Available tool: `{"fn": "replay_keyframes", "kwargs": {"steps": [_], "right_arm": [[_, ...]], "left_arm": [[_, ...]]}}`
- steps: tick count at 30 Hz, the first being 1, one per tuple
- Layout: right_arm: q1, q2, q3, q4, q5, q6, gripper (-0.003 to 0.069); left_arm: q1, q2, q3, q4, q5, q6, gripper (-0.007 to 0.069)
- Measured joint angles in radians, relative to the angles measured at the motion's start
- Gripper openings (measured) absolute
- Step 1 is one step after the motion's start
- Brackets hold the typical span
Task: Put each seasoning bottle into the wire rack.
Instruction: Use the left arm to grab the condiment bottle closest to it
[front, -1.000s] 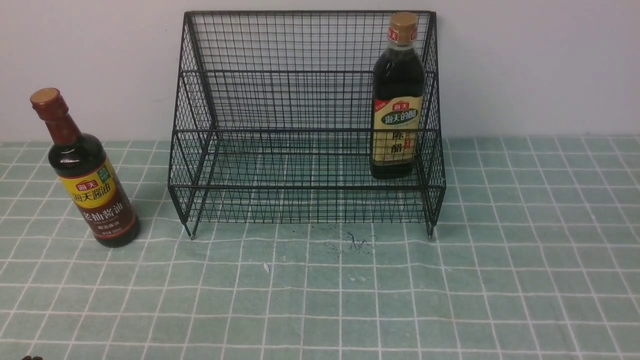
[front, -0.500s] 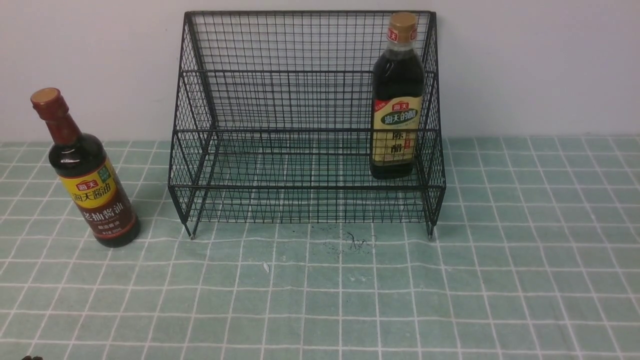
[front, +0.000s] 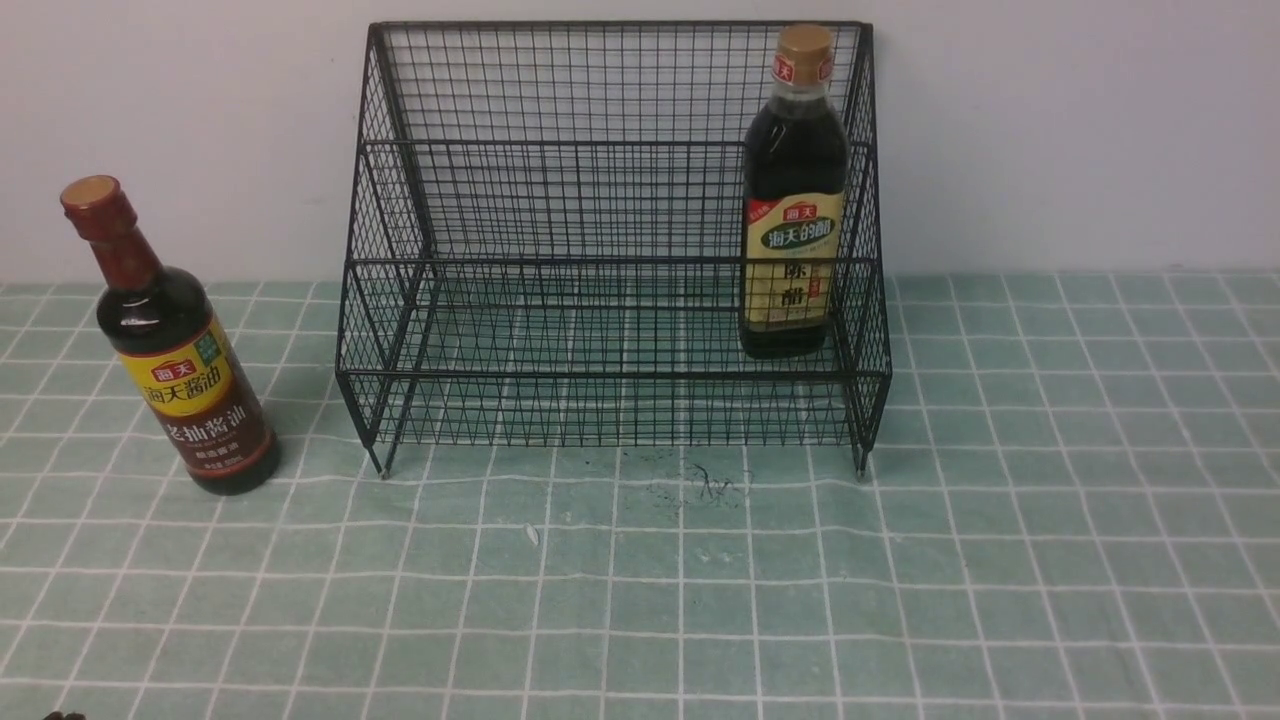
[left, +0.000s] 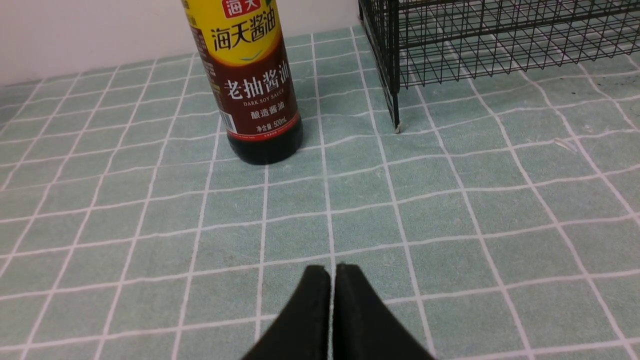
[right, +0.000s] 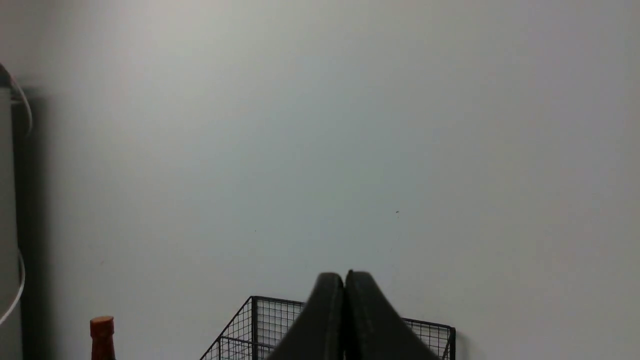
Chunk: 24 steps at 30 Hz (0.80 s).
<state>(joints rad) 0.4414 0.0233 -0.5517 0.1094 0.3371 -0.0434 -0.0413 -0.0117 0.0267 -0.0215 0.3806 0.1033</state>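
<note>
The black wire rack (front: 610, 230) stands against the back wall. The flatter bottle (front: 792, 200) with a tan cap and cream-and-green label stands upright on the rack's lower tier at its right end. The round bottle (front: 170, 350) with a dark-red neck and yellow-and-maroon label stands on the tablecloth left of the rack; it also shows in the left wrist view (left: 250, 85). My left gripper (left: 332, 272) is shut and empty, low over the cloth, short of that bottle. My right gripper (right: 344, 277) is shut and empty, raised, pointing at the wall above the rack (right: 235, 332).
A green checked tablecloth (front: 700, 580) covers the table. A white wall runs close behind the rack. A small dark scribble mark (front: 705, 485) lies on the cloth in front of the rack. A grey post with a cable (right: 10, 200) shows in the right wrist view.
</note>
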Motion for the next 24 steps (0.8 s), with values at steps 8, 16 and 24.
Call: {"fn": "replay_keyframes", "kwargs": {"steps": [8, 16, 24], "right_arm": [[-0.206, -0.036, 0.231, -0.023, 0.011, -0.018, -0.001], [-0.431, -0.036, 0.56, -0.023, 0.04, -0.017, -0.001], [-0.455, -0.035, 0.571, -0.023, 0.05, -0.017, -0.001]], "left_arm": [[0.0, 0.0, 0.0, 0.0, 0.0, 0.0, -0.0006], [0.0, 0.0, 0.0, 0.0, 0.0, 0.0, -0.0006], [0.0, 0.0, 0.0, 0.0, 0.0, 0.0, -0.0006]]}}
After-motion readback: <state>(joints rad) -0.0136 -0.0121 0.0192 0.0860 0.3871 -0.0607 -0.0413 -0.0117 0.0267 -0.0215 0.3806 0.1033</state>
